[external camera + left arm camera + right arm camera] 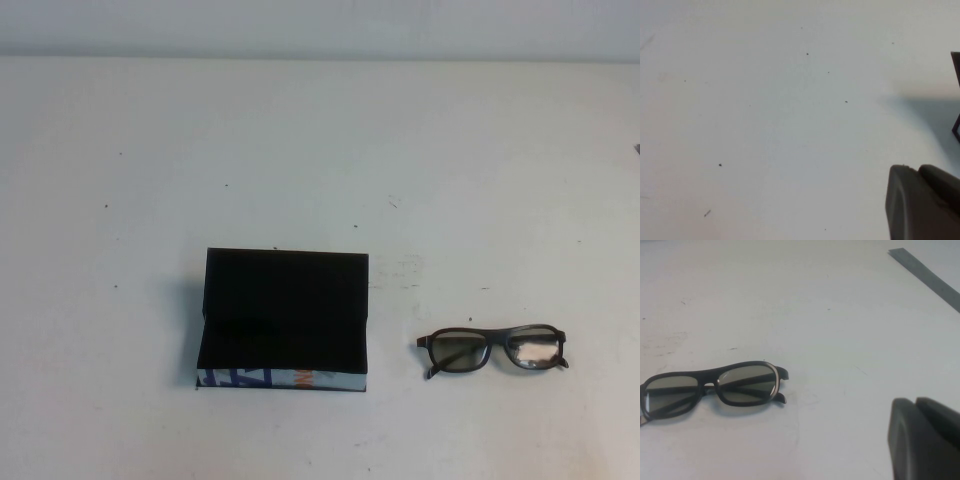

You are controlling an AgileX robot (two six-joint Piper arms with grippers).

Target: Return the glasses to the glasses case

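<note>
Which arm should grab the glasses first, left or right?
Right, probably. The black thick-rimmed glasses lie on the robot's right of the open black glasses case, and the right gripper, shut, has them in its view. The left gripper sees mostly bare table.

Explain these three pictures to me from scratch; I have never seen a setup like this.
This is a two-armed table robot. One picture looks down from a raised camera; neither arm shows in it. On the white table lie an open black glasses case and, to its right and apart from it, folded black glasses. The other two pictures come from cameras on the wrists. The left gripper hangs over bare table beside the case. The right gripper is shut, empty, near the glasses. Nothing is held.
</note>
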